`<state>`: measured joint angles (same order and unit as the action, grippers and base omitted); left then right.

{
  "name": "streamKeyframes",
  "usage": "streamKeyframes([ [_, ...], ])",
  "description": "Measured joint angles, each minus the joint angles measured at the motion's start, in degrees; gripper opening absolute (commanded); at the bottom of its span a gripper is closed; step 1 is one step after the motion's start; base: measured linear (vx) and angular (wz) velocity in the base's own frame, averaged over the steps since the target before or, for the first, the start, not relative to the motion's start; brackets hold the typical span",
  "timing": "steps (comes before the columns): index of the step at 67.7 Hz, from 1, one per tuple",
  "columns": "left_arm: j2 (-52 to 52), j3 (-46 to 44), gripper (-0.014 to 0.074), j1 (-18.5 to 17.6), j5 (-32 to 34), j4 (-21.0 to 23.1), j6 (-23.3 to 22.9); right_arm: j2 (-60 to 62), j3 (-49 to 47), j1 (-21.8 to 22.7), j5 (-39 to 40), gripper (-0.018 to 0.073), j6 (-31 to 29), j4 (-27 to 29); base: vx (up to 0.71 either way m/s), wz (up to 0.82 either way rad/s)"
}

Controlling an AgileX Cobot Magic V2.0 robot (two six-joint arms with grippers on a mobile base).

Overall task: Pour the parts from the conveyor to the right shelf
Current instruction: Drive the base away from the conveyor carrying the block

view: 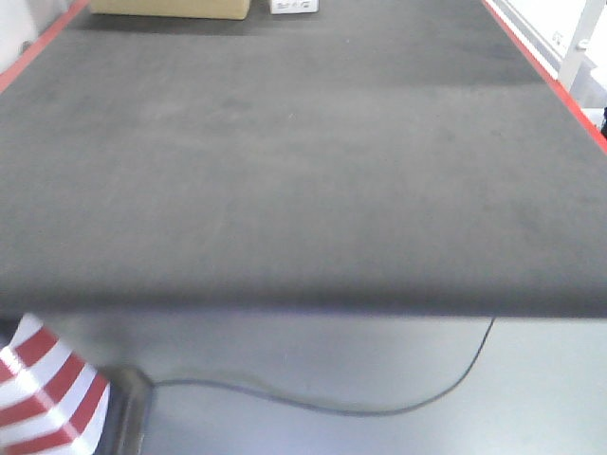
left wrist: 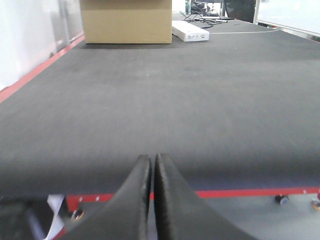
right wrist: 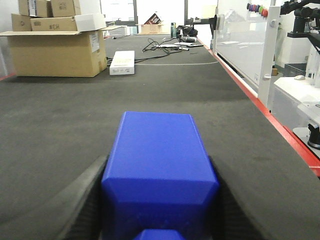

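Note:
The conveyor (view: 285,161) is a wide dark grey belt with red strips along its edges, filling the front view; neither gripper shows there. A bright-blue part (right wrist: 157,150) sits between the dark fingers (right wrist: 87,195) of my right gripper (right wrist: 159,167), which is shut on it well above the conveyor (right wrist: 60,115). A small blue stud shows at the bottom edge. My left gripper (left wrist: 151,161) is shut with nothing in it, its tips over the near edge of the conveyor (left wrist: 165,95). The right shelf is out of view.
A cardboard box (left wrist: 127,22) and a flat white box (left wrist: 190,31) lie at the belt's far end, with cables (right wrist: 165,46) behind. A white panel (right wrist: 245,40) lines the right edge. On the floor lie a cable (view: 379,403) and a red-white striped object (view: 43,389).

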<state>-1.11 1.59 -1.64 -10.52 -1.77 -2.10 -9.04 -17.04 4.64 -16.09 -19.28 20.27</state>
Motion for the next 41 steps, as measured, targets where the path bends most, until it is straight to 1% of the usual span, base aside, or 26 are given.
streamKeyframes([
  [23, 0.00, 0.00, -0.0006, 0.00, 0.00, 0.00, 0.00, 0.00, 0.00, 0.00, 0.00, -0.0005, 0.00, 0.00, -0.36, 0.06],
  [41, 0.00, 0.00, -0.0006, 0.00, 0.00, 0.00, 0.00, 0.00, 0.00, 0.00, 0.00, -0.0005, 0.00, 0.00, -0.27, -0.01],
])
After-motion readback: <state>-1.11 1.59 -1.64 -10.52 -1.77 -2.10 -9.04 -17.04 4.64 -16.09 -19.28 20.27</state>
